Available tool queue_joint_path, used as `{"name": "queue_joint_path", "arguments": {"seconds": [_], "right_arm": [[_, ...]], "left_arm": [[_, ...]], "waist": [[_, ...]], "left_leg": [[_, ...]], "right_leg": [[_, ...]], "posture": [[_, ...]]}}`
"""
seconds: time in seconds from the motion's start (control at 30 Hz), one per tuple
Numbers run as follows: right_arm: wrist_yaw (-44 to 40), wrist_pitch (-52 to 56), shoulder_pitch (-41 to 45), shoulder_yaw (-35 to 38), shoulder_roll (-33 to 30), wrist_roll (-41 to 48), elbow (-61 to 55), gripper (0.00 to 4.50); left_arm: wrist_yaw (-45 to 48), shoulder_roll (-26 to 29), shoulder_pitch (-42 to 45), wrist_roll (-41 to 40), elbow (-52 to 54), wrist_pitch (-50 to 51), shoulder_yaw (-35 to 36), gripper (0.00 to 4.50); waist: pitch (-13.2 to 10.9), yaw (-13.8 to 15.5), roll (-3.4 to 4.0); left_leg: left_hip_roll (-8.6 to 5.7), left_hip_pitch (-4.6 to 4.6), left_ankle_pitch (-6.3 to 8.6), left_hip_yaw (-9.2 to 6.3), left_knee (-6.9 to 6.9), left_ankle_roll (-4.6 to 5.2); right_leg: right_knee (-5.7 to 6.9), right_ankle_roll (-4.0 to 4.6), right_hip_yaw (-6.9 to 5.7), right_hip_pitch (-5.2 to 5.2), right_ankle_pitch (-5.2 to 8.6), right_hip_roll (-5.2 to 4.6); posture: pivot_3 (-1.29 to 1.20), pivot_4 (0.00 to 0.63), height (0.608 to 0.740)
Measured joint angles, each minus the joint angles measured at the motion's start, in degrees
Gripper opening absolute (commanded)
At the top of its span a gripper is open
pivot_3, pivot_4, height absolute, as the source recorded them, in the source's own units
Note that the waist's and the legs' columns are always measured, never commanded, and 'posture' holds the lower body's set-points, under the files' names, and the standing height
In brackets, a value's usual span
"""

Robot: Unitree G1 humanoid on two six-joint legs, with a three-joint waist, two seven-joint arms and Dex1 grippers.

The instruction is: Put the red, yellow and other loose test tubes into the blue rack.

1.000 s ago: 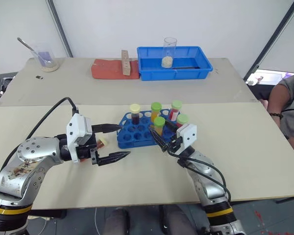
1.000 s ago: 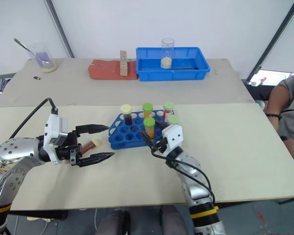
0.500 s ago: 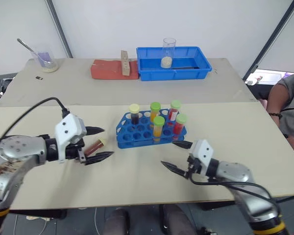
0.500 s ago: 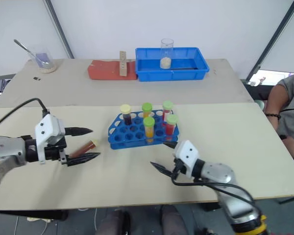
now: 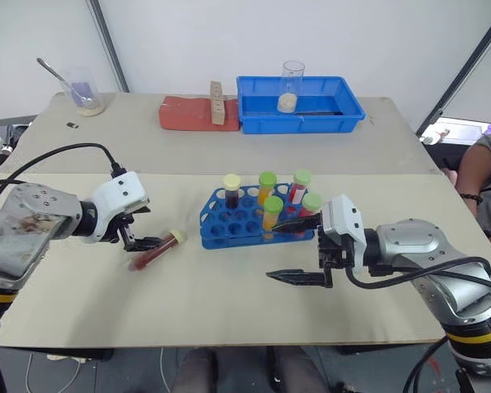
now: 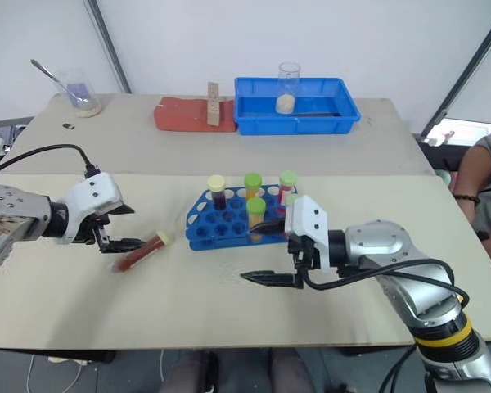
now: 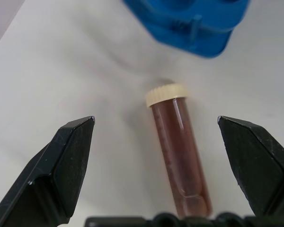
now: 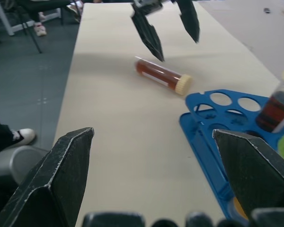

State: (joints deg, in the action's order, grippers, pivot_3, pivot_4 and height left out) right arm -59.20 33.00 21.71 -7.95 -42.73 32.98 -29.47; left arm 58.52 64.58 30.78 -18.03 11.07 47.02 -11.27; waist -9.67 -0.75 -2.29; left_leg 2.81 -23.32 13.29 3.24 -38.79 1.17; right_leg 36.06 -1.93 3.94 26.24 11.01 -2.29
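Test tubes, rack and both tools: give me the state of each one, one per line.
Loose brown tube: lying on its side on the table, capped, not gripped.
Blue rack: upright, holding five capped tubes, several holes empty.
Left tool: open, fingers either side of the loose brown tube, apart from it.
Right tool: open, empty, near the blue rack's front.

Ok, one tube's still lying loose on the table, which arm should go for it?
Left. Its pincer is open and hangs right over the loose tube, one finger to each side. The right pincer is open too, but sits just in front of the blue rack.
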Motion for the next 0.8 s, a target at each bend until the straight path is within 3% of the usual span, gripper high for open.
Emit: {"name": "queue_joint_path", "arguments": {"seconds": [0.2, 0.8], "right_arm": [[0.1, 1.2, -0.7, 0.1, -0.1, 2.1, -2.9, 4.46], [2.7, 3.9, -2.9, 0.7, -0.4, 5.0, -6.0, 4.46]], "left_arm": [[0.8, -4.3, 4.5, 2.0, -4.7, 5.4, -4.9, 4.50], [14.2, -4.2, 21.2, 10.3, -12.5, 14.6, -21.9, 4.50]], "waist": [[0.0, -0.1, -0.04], [0.0, 0.0, -0.07]], "left_leg": [[0.00, 0.00, 0.00, -0.01, -0.14, 0.00], [-0.02, 0.00, -0.01, -0.07, -0.20, 0.00]], "right_leg": [[0.04, -0.16, 0.01, -0.02, -0.03, 0.00], [0.09, -0.16, 0.02, -0.05, -0.05, 0.02]], "posture": [[0.00, 0.150, 0.729], [0.00, 0.150, 0.729]]}}
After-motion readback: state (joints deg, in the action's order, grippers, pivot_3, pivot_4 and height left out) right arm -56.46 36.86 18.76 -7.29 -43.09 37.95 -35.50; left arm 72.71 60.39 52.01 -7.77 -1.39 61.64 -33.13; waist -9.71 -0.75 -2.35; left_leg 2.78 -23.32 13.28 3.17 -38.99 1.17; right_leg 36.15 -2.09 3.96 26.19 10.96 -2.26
